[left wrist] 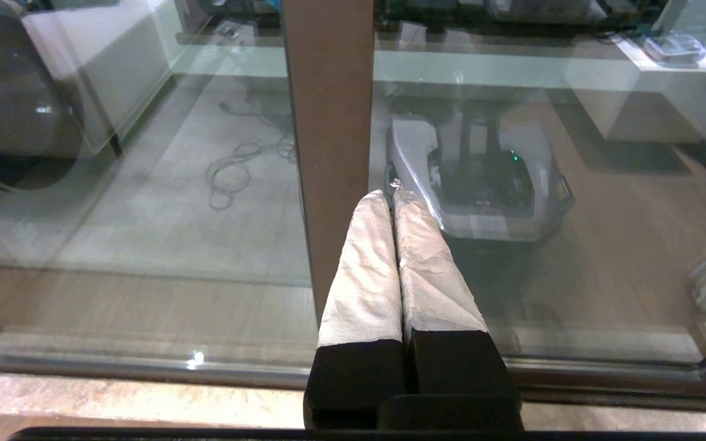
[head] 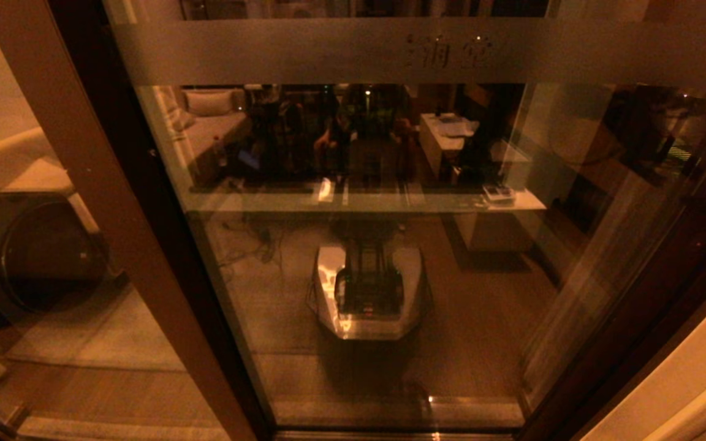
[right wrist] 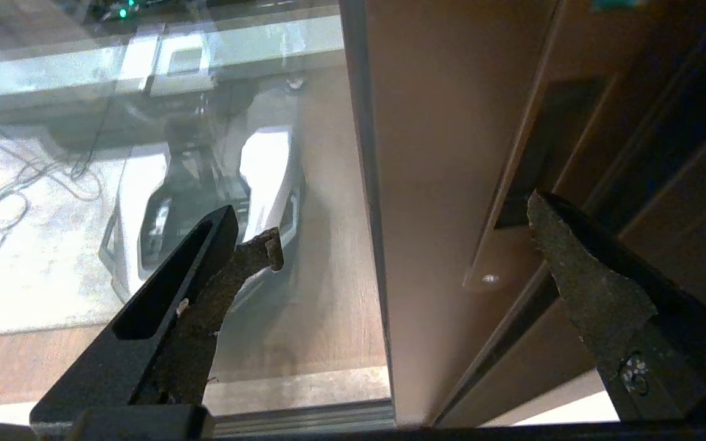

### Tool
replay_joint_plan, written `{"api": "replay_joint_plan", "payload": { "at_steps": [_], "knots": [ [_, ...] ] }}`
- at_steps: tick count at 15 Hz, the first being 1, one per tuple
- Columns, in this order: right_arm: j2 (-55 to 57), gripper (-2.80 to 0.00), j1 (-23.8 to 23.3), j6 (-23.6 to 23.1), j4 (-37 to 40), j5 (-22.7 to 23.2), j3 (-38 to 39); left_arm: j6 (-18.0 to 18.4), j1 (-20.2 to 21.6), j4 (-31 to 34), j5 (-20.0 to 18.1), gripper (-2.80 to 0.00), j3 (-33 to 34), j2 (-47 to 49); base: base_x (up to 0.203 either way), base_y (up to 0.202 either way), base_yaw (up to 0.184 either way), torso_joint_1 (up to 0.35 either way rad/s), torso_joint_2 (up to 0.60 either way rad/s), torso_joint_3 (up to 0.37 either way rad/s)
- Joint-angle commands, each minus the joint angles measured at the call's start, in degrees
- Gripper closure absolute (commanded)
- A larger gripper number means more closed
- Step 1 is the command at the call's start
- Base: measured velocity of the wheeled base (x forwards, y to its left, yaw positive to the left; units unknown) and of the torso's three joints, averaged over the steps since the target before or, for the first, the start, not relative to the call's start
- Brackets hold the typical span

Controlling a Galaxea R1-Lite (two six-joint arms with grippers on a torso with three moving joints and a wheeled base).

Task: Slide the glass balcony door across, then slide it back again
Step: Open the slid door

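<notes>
The glass balcony door (head: 390, 257) fills the head view, a reflective pane with a frosted band (head: 328, 52) bearing faint characters, set in a dark brown frame (head: 114, 214). Neither arm shows in the head view. In the left wrist view my left gripper (left wrist: 390, 196) is shut and empty. Its white-wrapped fingers (left wrist: 365, 269) are pressed together, tips at the right edge of the brown upright (left wrist: 328, 122), close to the glass (left wrist: 604, 245). In the right wrist view my right gripper (right wrist: 402, 226) is open. Its jaws straddle the door's brown side stile (right wrist: 439, 184) and recessed handle (right wrist: 531, 153), gripping nothing.
A second glass panel left of the upright shows a round-doored washing machine (head: 34, 251) behind it. The floor track (left wrist: 144, 364) and a pale stone sill (left wrist: 114, 398) run along the bottom. A dark door jamb (right wrist: 665, 184) and a cream wall (head: 684, 380) stand at the right.
</notes>
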Motion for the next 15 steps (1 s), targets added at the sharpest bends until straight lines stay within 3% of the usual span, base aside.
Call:
{"api": "replay_joint_plan", "payload": {
  "at_steps": [1, 15],
  "knots": [
    [0.7, -2.80, 0.4, 0.0, 0.0, 0.2, -0.9, 0.0, 0.0, 0.0, 0.0, 0.00, 0.1, 0.1, 0.000, 0.000, 0.000, 0.000, 0.00, 0.000],
    [4.0, -2.80, 0.6, 0.8, -0.3, 0.2, -3.2, 0.0, 0.0, 0.0, 0.0, 0.00, 0.1, 0.1, 0.000, 0.000, 0.000, 0.000, 0.00, 0.000]
  ]
}}
